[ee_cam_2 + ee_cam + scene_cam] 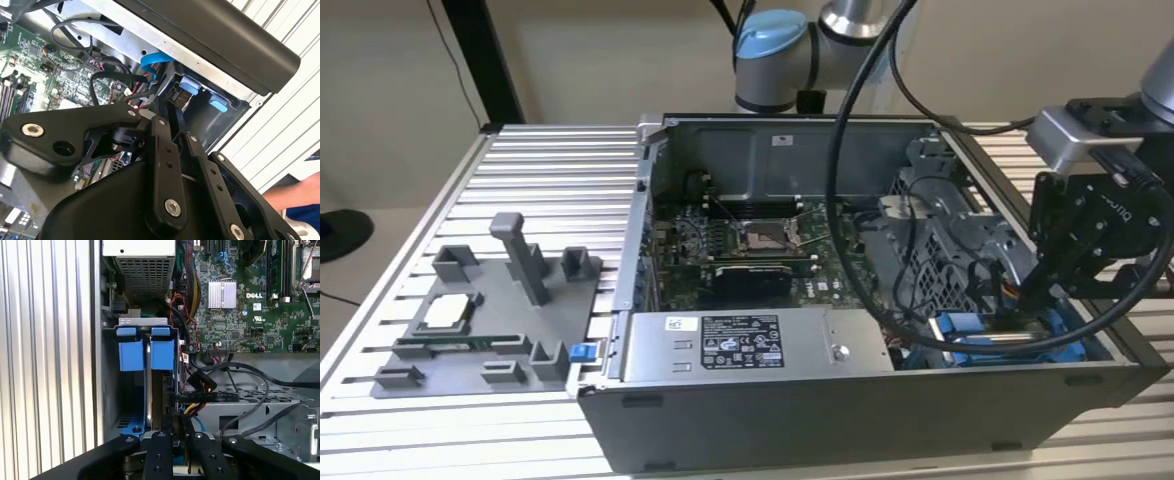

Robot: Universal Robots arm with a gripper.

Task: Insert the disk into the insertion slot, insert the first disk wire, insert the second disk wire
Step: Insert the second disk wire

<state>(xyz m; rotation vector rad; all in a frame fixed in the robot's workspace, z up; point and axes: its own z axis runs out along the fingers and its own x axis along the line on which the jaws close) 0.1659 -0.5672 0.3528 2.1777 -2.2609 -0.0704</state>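
Gripper down in the insertion slot, fingers together on something at the disk, can't tell what. Disk sits on edge in the bay. Rigid, heavyish, fragile: hold by blue carrier edges.

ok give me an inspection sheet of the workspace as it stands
surface: ribbed metal table, carrying an open computer case.
job's things: disk stands on edge in its blue carrier in the slot, at the case's corner on the exterior view's right.
clutter: grey fixture tray with small parts, on the exterior view's left of the case.
gripper: gripper reaches down into the slot, right at the disk's near edge; fingers close together.
cables: black cable hangs from the arm over the case; bundled wires lie beside the slot.
surroundings: a person's hand at the table edge in the second wrist view.
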